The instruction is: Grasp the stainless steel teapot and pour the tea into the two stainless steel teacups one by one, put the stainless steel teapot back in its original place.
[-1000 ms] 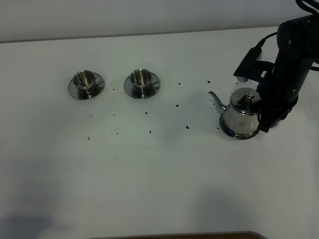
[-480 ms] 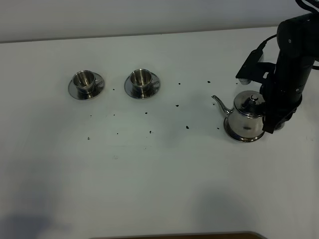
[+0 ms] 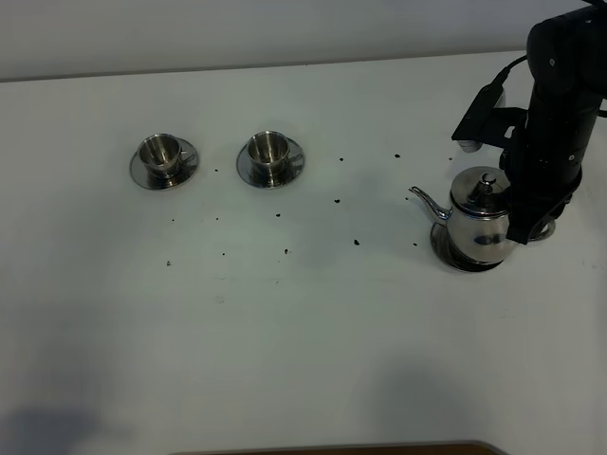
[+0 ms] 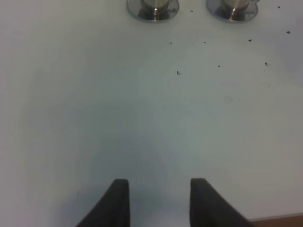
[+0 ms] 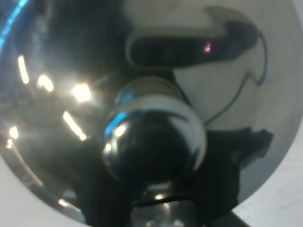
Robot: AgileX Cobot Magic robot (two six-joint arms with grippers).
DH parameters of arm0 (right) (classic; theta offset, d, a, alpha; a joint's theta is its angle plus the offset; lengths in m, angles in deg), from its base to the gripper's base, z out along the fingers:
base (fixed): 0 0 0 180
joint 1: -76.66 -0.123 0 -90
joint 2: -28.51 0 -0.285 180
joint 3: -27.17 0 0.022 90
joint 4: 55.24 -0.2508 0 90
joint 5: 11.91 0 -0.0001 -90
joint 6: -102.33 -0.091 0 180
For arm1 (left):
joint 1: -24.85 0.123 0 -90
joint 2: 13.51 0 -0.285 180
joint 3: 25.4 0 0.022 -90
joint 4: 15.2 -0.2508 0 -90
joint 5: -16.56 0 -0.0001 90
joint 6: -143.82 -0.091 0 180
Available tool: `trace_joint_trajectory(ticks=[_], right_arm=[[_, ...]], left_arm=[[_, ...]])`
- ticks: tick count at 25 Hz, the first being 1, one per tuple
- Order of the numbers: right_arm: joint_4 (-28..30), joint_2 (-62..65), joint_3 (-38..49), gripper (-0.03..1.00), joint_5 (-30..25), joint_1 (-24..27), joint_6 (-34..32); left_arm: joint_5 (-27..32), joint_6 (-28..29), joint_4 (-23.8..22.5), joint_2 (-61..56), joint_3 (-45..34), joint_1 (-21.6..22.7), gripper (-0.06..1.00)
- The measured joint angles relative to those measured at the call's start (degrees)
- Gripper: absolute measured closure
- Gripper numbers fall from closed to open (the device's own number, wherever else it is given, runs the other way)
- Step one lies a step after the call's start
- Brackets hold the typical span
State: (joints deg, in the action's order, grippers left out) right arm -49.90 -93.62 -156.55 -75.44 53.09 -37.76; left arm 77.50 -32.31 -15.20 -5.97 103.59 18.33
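Observation:
The stainless steel teapot (image 3: 477, 215) is upright at the right of the table, its spout pointing left toward the cups. It sits on or just above the round steel disc (image 3: 448, 254); I cannot tell if they touch. My right gripper (image 3: 521, 223) is at the pot's handle side, shut on it. The right wrist view is filled by the teapot's lid and knob (image 5: 154, 139). The two stainless steel teacups (image 3: 160, 152) (image 3: 268, 149) stand on saucers at the far left. My left gripper (image 4: 159, 201) is open and empty over bare table, with the cups' saucers (image 4: 152, 8) (image 4: 232, 9) far ahead of it.
Small dark specks (image 3: 356, 242) lie scattered on the white table between the cups and the teapot. The table's front edge (image 3: 332, 448) shows at the bottom of the high view.
My right gripper and the teapot have moved to the right and a little back, and the pot is still upright over the disc. The cups and the left gripper have not moved.

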Motion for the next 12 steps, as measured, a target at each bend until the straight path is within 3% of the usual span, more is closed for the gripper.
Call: trace_joint_trajectory(ticks=[12], right_arm=[[-0.69,3.60,-0.06,0.78,0.90,0.00,0.06]], left_arm=[[0.00,0.00,0.00,0.00,0.00,0.00,0.58]])
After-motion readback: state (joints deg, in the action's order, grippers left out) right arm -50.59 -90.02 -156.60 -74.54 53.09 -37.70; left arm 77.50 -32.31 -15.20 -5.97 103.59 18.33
